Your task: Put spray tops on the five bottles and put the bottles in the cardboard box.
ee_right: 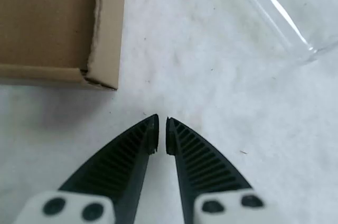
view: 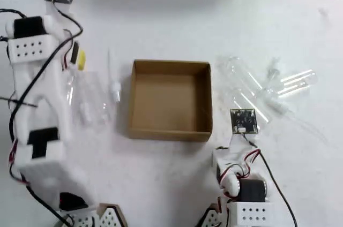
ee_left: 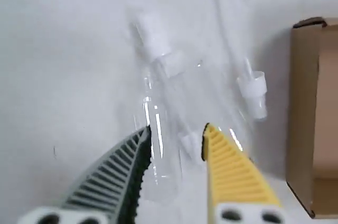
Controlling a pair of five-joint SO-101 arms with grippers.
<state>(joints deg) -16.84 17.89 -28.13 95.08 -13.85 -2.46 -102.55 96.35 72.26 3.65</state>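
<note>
Over a bottle beside a loose spray top, left end effector spread; right end effector pressed together

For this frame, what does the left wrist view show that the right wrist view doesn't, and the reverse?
Left wrist view: the left gripper is open, with its grey and yellow fingers either side of a clear bottle that has no spray top fitted. A loose spray top lies beside it.
Right wrist view: the right gripper is shut over the bare table, near part of another clear bottle.
Both: the cardboard box and the white table.
</note>
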